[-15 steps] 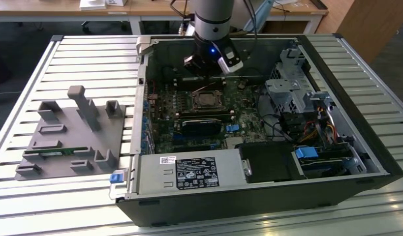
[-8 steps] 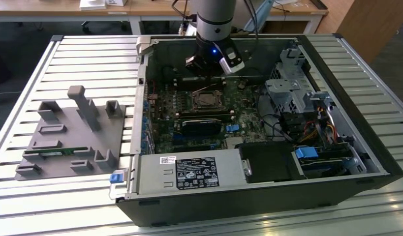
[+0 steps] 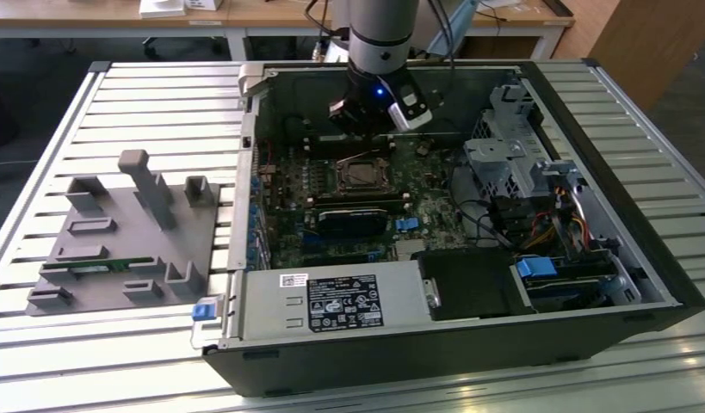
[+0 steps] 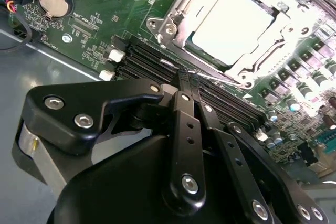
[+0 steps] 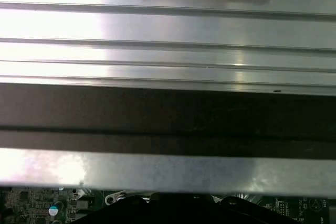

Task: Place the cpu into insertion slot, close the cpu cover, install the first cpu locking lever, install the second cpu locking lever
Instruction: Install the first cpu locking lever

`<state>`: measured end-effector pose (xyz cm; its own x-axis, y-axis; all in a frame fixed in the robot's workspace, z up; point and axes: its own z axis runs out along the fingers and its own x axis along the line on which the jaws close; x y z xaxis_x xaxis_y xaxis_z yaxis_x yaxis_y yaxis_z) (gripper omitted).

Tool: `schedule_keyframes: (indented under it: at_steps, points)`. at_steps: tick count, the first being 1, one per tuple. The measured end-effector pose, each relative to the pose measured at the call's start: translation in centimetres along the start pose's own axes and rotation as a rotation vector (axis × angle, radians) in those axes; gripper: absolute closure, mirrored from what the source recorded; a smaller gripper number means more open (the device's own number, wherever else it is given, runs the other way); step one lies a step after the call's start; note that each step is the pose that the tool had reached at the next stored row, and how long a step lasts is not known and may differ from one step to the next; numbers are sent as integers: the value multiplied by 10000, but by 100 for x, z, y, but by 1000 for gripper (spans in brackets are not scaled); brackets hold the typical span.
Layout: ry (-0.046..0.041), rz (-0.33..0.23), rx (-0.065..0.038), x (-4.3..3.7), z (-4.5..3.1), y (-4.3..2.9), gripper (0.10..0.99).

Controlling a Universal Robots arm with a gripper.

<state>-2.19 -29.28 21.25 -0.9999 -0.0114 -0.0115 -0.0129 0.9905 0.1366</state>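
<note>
Beside the insertion slot (image 3: 358, 175) | arm (image 3: 381, 34) vertical | claw (image 4: 184, 75) closed, tips near cpu cover (image 4: 181, 17) | cpu (image 4: 233, 24) seated

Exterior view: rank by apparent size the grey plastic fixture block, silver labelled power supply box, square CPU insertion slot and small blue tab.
Largest to smallest:
1. grey plastic fixture block
2. silver power supply box
3. insertion slot
4. small blue tab

A silver table (image 3: 157, 95) in a work room.
The table had long shiny metal slats. Behind it stood a wooden desk (image 3: 272, 14) with white legs on a dark floor (image 3: 42, 60), and maybe a wooden cupboard (image 3: 645, 43).
</note>
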Motion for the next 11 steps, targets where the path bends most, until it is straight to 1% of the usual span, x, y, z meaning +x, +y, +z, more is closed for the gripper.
schedule_keyframes:
  at_steps: [4,11]
  points:
    - [2,1,-8,-25,24,-4,969]
    - [1,1,-8,-33,76,-11,969]
